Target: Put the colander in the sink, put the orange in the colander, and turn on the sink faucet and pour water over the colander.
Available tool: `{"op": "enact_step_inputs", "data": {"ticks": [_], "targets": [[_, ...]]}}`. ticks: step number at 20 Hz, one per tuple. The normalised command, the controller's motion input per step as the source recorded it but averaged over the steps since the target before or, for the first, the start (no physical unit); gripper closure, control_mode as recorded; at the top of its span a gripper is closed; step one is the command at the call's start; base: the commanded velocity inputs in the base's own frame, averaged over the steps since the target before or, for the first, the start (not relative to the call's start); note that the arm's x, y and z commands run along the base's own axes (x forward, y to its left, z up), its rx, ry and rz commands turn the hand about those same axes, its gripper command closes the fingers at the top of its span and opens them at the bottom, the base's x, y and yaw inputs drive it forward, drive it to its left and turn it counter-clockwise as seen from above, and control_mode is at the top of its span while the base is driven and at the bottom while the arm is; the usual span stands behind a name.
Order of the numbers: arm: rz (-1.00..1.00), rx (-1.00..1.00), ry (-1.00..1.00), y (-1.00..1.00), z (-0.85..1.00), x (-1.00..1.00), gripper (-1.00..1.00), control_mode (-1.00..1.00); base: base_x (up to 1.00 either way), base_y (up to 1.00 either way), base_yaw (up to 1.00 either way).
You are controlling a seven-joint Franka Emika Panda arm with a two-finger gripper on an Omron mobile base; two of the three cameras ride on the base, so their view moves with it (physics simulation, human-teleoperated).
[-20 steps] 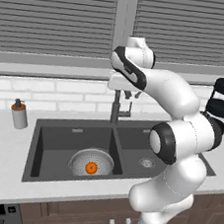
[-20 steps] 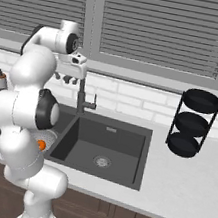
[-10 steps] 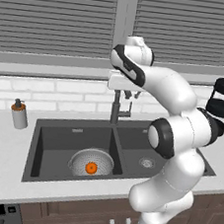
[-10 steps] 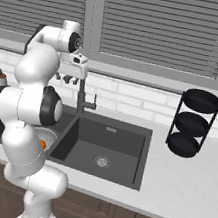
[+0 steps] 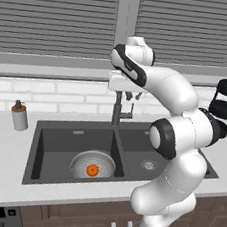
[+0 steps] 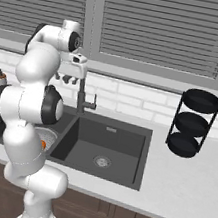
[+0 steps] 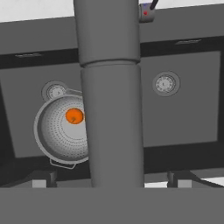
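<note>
Since the orange (image 5: pixel 93 170) already sits in the colander (image 5: pixel 92 164) in the sink's (image 5: pixel 57 134) left basin, I hold my gripper (image 5: pixel 129 95) spread wide straddling the sink faucet (image 7: pixel 111 96) top, ready for water.

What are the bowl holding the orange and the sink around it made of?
The colander looks like silver-grey metal: its wall is finely dotted with holes and it has a pale, slightly shiny rim. The sink looks like dark grey matte stone or composite, flat and without glints, though coated metal is possible. Its drains look like brushed steel.
</note>
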Motion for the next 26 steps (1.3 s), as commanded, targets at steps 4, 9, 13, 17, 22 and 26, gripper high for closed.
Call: {"op": "enact_step_inputs", "data": {"ticks": [4,9,13,17,22,26], "targets": [[0.00,-0.01,0.00,0.28,-0.50,0.00,-1.00,-1.00,0.00,0.00,0.00],[0.00,-0.01,0.00,0.41,-0.60,0.00,-1.00,-1.00,0.00,0.00,0.00],[0.00,-0.01,0.01,0.50,-0.59,0.00,-1.00,-1.00,0.00,0.00,0.00],[0.00,-0.01,0.02,0.49,-0.54,0.00,-1.00,-1.00,0.00,0.00,0.00],[0.00,0.00,0.02,0.47,-0.51,0.01,-1.00,-1.00,0.00,0.00,0.00],[0.00,-0.01,0.01,0.47,-0.58,0.00,-1.00,-1.00,0.00,0.00,0.00]]}}
